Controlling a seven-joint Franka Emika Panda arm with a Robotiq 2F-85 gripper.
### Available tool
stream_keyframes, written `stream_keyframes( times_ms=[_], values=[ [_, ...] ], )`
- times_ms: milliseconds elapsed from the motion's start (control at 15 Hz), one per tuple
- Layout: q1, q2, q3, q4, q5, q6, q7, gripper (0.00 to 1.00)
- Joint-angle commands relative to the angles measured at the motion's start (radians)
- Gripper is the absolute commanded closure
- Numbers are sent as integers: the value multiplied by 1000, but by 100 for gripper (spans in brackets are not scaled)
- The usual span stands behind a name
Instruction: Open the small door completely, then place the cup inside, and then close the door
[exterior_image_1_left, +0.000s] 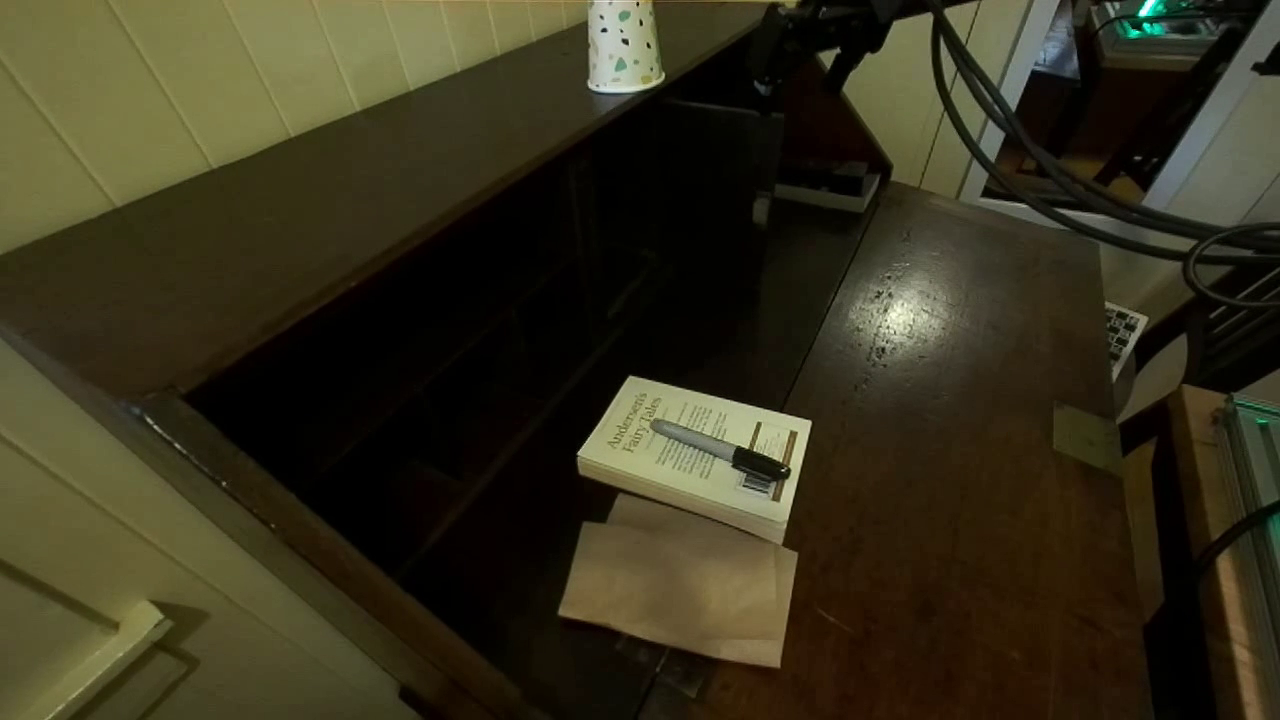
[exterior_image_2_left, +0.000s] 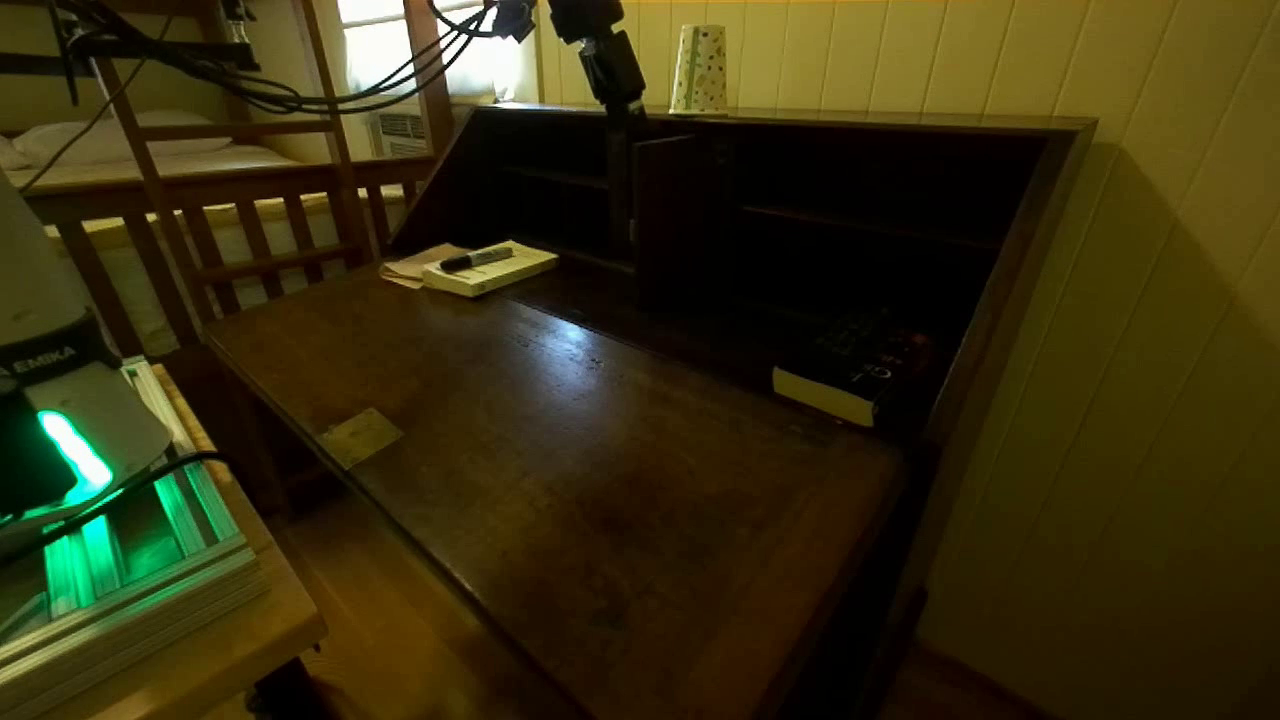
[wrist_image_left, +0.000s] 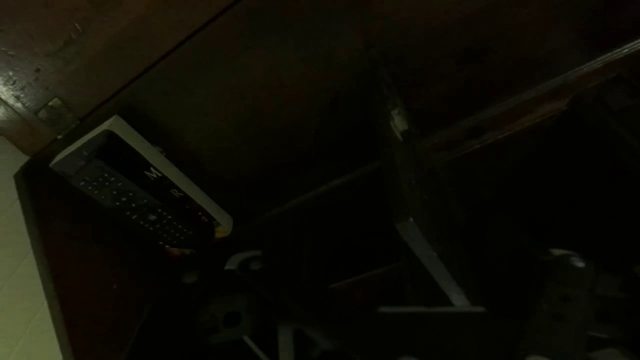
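Note:
The small door (exterior_image_2_left: 665, 220), a dark brown panel, stands swung out from its compartment in both exterior views. Its pale top edge (wrist_image_left: 432, 262) runs between my fingers in the wrist view. Upside down on the desk's top ledge sits the white speckled cup (exterior_image_1_left: 625, 50), beside the door's compartment. My gripper (exterior_image_1_left: 803, 82) is at the top of the door with its jaws wide apart, and it holds nothing. Deep shadow hides whether a finger touches the door. The compartment's inside is too dark to make out.
A white book (exterior_image_1_left: 690, 450) with a marker (exterior_image_1_left: 720, 450) on it lies on the desk beside brown paper (exterior_image_1_left: 680, 590). On the opposite side, a dark book (exterior_image_2_left: 840, 385) carries a black remote (wrist_image_left: 135, 200). The top ledge (exterior_image_1_left: 300, 200) overhangs dark shelves.

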Motion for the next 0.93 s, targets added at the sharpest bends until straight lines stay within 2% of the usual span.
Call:
stream_keyframes(
  times_ms=[0,867],
  values=[
    [-18,22,-4,-4,-20,32,66,0],
    [-49,49,-63,29,-64,11,171,0]
  ],
)
